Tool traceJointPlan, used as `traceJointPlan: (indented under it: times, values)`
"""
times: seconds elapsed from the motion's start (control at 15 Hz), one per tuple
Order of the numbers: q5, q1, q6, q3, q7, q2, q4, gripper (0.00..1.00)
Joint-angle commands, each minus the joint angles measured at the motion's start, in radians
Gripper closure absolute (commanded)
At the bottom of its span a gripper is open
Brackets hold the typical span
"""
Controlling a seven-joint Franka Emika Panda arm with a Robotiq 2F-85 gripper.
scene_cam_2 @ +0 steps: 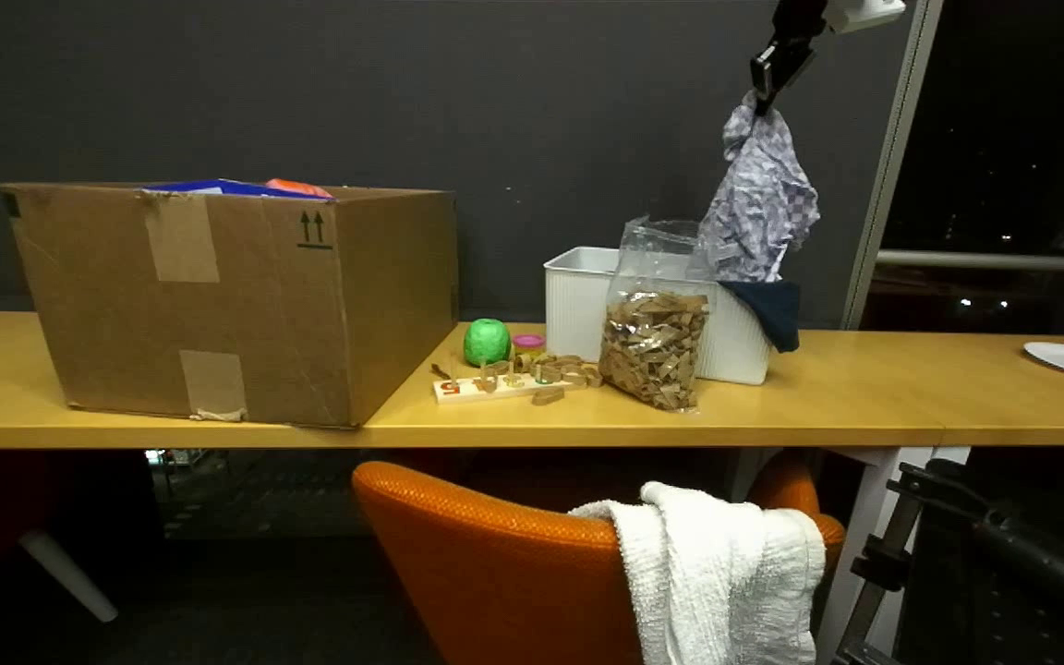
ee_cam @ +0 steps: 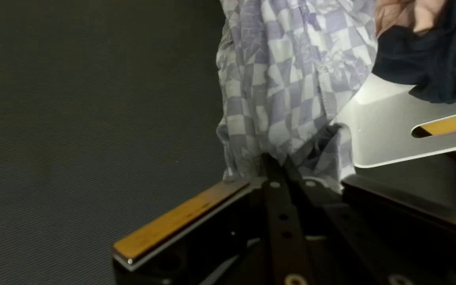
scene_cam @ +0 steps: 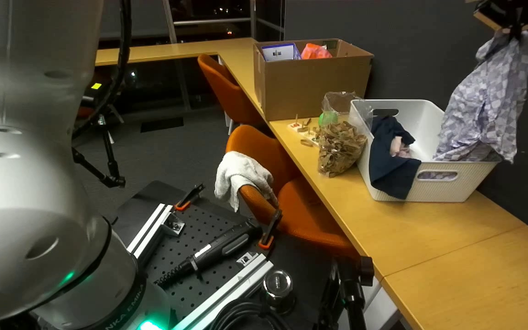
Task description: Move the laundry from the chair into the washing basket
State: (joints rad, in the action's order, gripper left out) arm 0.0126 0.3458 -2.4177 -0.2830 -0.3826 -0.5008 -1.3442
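High over one end of the washing basket (scene_cam: pixel 429 191), our gripper (ee_cam: pixel 278 160) has its jaws pinched almost together on the top of the checked cloth (scene_cam: pixel 486 101), as the wrist view shows. The cloth hangs long, its lower folds dipping behind the basket's near edge in an exterior view, so part of it looks to be in. One corner, though, shows past the rim, and whether it dangles outside we can't tell.

So how do we land this one? We'd ease inward first, toward the middle and away from the dark wall (scene_cam: pixel 383 27), then sink slowly so the cloth piles on itself instead of over the edge. Let go high and a fold could flop out; let go low, rise straight up, and nothing should snag.

Mind the navy cloth (scene_cam: pixel 385 165), draped over the basket's side with a pink piece (scene_cam: pixel 399 147) against it: a sideways sweep might drag it off. The bag of brown strips (scene_cam_2: pixel 657 351) stands just beside, easily bumped.

And one more to come, we reckon: the white towel (scene_cam_2: pixel 717 563) hangs over the orange chair (scene_cam_2: pixel 495 554), waiting its turn.
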Motion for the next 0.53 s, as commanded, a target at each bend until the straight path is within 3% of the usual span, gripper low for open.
traceJointPlan:
  times: [0.0, 0.13, 0.2, 0.27, 0.33, 0.47]
  values:
    - [-0.039, -0.078, -0.034, 0.006, 0.058, -0.015, -0.023, 0.99]
    - [-0.027, -0.111, -0.032, 0.012, 0.076, -0.033, -0.026, 0.99]
    - [-0.055, -0.088, -0.023, 0.057, 0.097, -0.043, -0.019, 0.99]
    - [-0.056, -0.092, -0.016, 0.060, 0.110, -0.052, -0.021, 0.72]
    - [-0.061, -0.090, -0.014, 0.067, 0.124, -0.058, -0.026, 0.71]
    - [-0.066, -0.088, 0.004, 0.067, 0.149, -0.052, -0.043, 0.58]
